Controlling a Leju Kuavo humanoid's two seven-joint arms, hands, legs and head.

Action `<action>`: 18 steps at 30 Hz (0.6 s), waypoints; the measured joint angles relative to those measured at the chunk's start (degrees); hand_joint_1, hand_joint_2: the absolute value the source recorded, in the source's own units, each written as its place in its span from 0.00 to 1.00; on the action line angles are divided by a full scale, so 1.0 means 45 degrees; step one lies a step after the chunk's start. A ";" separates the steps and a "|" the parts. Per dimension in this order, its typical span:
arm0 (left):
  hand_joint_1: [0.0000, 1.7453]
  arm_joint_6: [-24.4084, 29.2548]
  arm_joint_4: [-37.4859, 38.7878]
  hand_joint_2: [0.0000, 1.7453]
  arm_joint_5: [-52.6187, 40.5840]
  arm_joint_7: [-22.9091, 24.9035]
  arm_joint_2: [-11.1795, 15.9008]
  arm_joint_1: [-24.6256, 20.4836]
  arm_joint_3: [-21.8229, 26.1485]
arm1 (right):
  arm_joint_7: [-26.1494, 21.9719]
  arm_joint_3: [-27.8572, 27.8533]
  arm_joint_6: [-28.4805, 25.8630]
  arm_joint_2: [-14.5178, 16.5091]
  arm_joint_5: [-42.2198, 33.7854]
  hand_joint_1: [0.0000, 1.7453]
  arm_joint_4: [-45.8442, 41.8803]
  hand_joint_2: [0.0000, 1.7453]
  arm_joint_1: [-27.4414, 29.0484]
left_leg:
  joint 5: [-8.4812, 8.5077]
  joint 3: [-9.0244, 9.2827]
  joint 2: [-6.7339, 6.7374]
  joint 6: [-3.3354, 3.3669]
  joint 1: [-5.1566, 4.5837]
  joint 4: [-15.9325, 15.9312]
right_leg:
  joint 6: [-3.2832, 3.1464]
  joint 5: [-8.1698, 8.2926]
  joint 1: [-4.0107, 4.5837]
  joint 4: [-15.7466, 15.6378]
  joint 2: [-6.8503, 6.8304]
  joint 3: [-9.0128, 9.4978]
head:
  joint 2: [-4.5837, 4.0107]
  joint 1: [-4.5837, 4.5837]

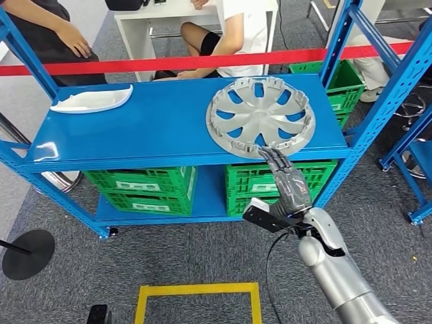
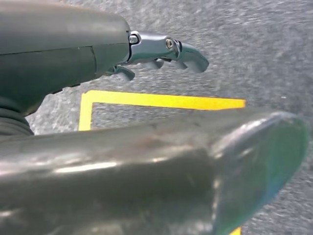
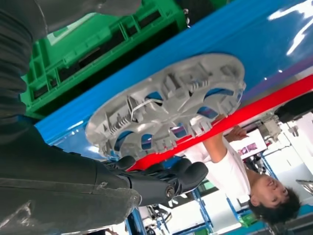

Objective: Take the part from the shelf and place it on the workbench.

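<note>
A silver hubcap [image 1: 260, 116] lies flat on the right part of the blue shelf's top board [image 1: 152, 128]. My right hand [image 1: 287, 182] reaches up to its near rim with fingers stretched out and nothing in them. In the right wrist view the dark fingers [image 3: 166, 178] lie just at the hubcap's [image 3: 166, 105] edge; I cannot tell whether they touch it. My left hand [image 2: 140, 147] hangs over the grey floor, fingers apart and holding nothing.
A white curved part [image 1: 92, 100] lies at the top board's left end. Green crates [image 1: 142, 189] stand on the lower shelf. Red tape [image 1: 204, 62] runs behind the shelf, with people seated beyond. A yellow floor square [image 1: 198, 291] lies in front.
</note>
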 joint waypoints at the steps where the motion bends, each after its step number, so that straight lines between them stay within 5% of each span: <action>1: 0.00 0.0000 0.0000 0.00 -0.0005 0.0000 -0.0005 -0.0006 0.0005 | -0.0002 0.0002 0.0001 -0.0005 -0.0001 0.00 -0.0005 1.00 -0.0005 | -0.0305 -0.0538 0.0005 -0.0013 -0.0010 0.0893 | -0.0061 -0.0084 0.0018 -0.0027 -0.0003 0.0109 | 0.0000 -0.0017; 3: 0.00 0.0000 0.0000 0.00 -0.0011 0.0000 -0.0012 0.0031 0.0013 | -0.0002 0.0012 0.0002 -0.0007 -0.0001 0.00 -0.0005 1.00 0.0024 | -0.0660 -0.1730 0.0004 0.0017 -0.0029 0.2562 | -0.0117 -0.0281 0.0067 -0.0066 0.0006 0.0344 | 0.0000 -0.0034; 5: 0.00 0.0000 0.0000 0.00 -0.0013 0.0000 -0.0019 0.0082 0.0018 | 0.0000 0.0020 0.0001 -0.0010 -0.0001 0.00 -0.0005 1.00 0.0051 | 0.0047 -0.2232 0.0003 0.0141 -0.0074 0.2649 | -0.0118 -0.0566 0.0112 -0.0085 0.0042 0.0714 | 0.0000 -0.0036; 8: 0.00 0.0001 0.0001 0.00 -0.0027 0.0000 -0.0021 0.0112 0.0044 | 0.0011 0.0024 -0.0007 -0.0011 -0.0010 0.00 -0.0006 1.00 0.0048 | 0.1972 -0.1582 0.0000 0.0439 -0.0233 0.0256 | -0.0007 -0.1107 0.0167 -0.0210 0.0086 0.1405 | 0.0000 -0.0053; 10: 0.00 0.0009 0.0002 0.00 -0.0038 0.0000 -0.0024 0.0106 0.0089 | 0.0033 0.0028 -0.0036 -0.0015 -0.0019 0.00 -0.0017 1.00 0.0063 | 0.2068 -0.1094 0.0019 0.0511 -0.0314 -0.0746 | 0.0127 -0.1359 0.0220 -0.0410 0.0108 0.1809 | 0.0000 -0.0079; 13: 0.00 0.0035 0.0000 0.00 -0.0060 -0.0005 -0.0040 0.0095 0.0132 | 0.0049 0.0039 -0.0102 -0.0039 -0.0046 0.00 -0.0047 1.00 0.0097 | 0.1687 -0.0686 0.0036 0.0611 -0.0273 -0.1020 | 0.0364 -0.1224 0.0243 -0.0366 0.0067 0.2119 | 0.0001 -0.0076; 15: 0.00 0.0055 0.0000 0.00 -0.0069 -0.0009 -0.0027 0.0092 0.0151 | 0.0046 0.0062 -0.0132 -0.0055 -0.0074 0.00 -0.0053 1.00 0.0133 | 0.1514 -0.0385 0.0017 0.0750 -0.0229 -0.1082 | 0.0453 -0.1235 0.0245 0.0740 -0.0016 0.1528 | 0.0002 -0.0049; 18: 0.00 0.0118 0.0000 0.00 -0.0080 -0.0005 -0.0025 0.0091 0.0169 | 0.0053 0.0098 -0.0135 -0.0075 -0.0113 0.00 -0.0046 1.00 0.0327 | 0.1141 0.0041 -0.0006 0.0855 -0.0239 -0.1114 | 0.0515 -0.2181 0.0256 0.2906 -0.0070 -0.0036 | 0.0000 -0.0010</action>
